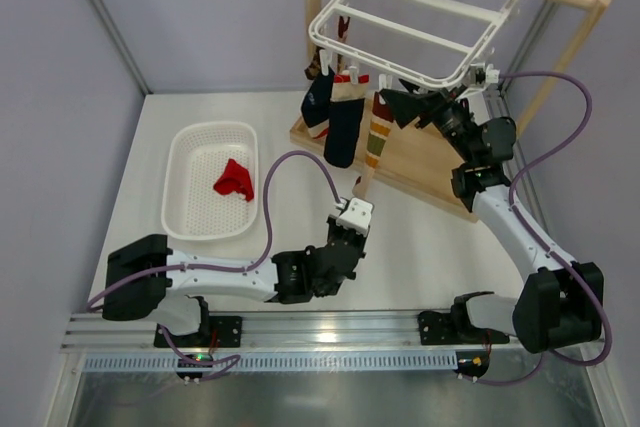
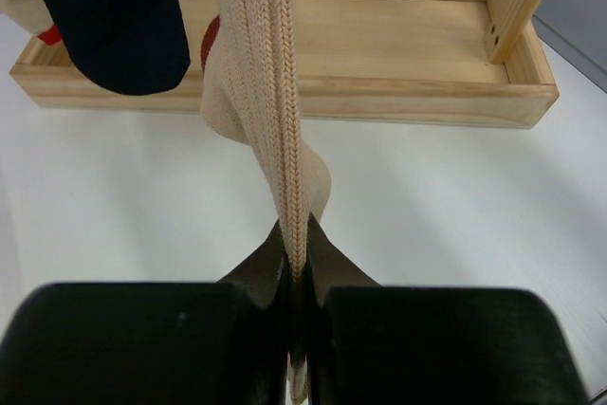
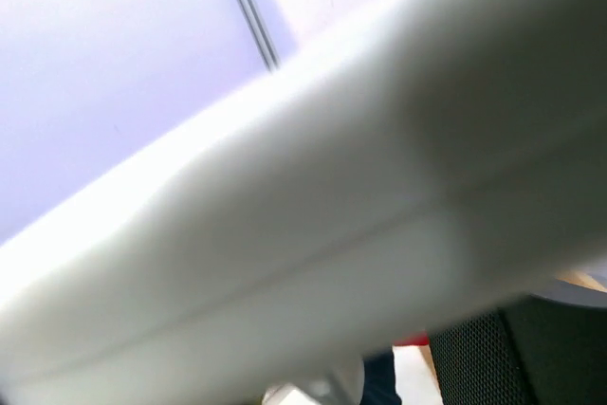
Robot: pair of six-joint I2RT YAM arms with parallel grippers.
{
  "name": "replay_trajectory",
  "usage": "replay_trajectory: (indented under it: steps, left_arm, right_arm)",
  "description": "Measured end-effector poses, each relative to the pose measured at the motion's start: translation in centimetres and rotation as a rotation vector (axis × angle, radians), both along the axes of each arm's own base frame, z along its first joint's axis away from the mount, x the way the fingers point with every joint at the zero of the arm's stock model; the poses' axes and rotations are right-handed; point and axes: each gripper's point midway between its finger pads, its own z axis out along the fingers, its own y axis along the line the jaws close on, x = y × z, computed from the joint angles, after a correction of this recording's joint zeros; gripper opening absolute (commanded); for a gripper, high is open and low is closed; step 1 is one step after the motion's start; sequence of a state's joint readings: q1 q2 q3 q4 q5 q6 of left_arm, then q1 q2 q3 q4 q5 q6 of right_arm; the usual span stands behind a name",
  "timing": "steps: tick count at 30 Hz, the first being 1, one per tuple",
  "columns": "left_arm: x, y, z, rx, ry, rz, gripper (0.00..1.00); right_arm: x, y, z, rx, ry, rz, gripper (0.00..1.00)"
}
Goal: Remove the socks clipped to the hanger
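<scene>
The white hanger (image 1: 420, 27) hangs from a wooden rail. Three socks are clipped to its near rim: a navy one (image 1: 318, 102), a navy one with a patterned cuff (image 1: 345, 132) and a cream striped sock (image 1: 378, 137). My left gripper (image 1: 360, 192) is shut on the cream sock's lower end, and the left wrist view shows the ribbed fabric (image 2: 294, 139) pinched between the jaws (image 2: 297, 263). My right gripper (image 1: 400, 105) sits open just under the hanger rim, above the cream sock. The blurred hanger rim (image 3: 332, 196) fills the right wrist view and hides all but one of the fingers.
A white slotted basket (image 1: 185, 147) at the left holds a red sock (image 1: 235, 179). The wooden stand's tray base (image 1: 430, 162) lies under the hanger, its front wall (image 2: 379, 101) just beyond my left gripper. The navy sock (image 2: 114, 16) hangs to the left of the cream one.
</scene>
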State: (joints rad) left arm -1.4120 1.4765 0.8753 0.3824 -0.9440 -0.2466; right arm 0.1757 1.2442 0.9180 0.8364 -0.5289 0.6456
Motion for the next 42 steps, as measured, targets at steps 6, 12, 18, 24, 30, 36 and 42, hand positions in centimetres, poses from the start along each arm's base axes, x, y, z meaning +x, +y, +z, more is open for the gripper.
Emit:
replay_trajectory:
  steps: [6,12,18,24,30,36,42]
  left_arm:
    - [0.1,0.2,0.0,0.001,0.0,0.011,0.0]
    - [0.1,0.3,-0.2,0.007,0.002,0.018,0.0]
    - [0.0,0.3,-0.2,0.007,0.002,0.016,0.0]
    - [-0.2,0.2,-0.2,0.007,0.002,0.01,0.0]
    - [-0.4,0.0,-0.1,0.006,0.002,0.004,0.0]
    - [-0.8,-0.2,-0.2,0.006,0.002,-0.007,0.0]
    - [-1.1,-0.3,-0.2,0.006,0.002,-0.015,0.0]
  right_arm:
    - [-1.2,0.8,0.1,0.009,-0.007,0.017,0.91]
    - [-4.3,0.5,-0.4,0.003,-0.03,-0.057,0.92]
    - [-5.3,-1.2,0.2,-0.01,-0.071,-0.161,0.92]
    - [-3.3,-1.3,-0.8,-0.053,-0.017,-0.205,0.92]
    - [-1.5,-1.1,-0.8,-0.077,0.008,-0.226,0.92]
    - [-0.2,-0.4,-0.8,-0.092,0.02,-0.224,0.92]
    - [0.6,0.0,-0.2,-0.099,0.013,-0.226,0.91]
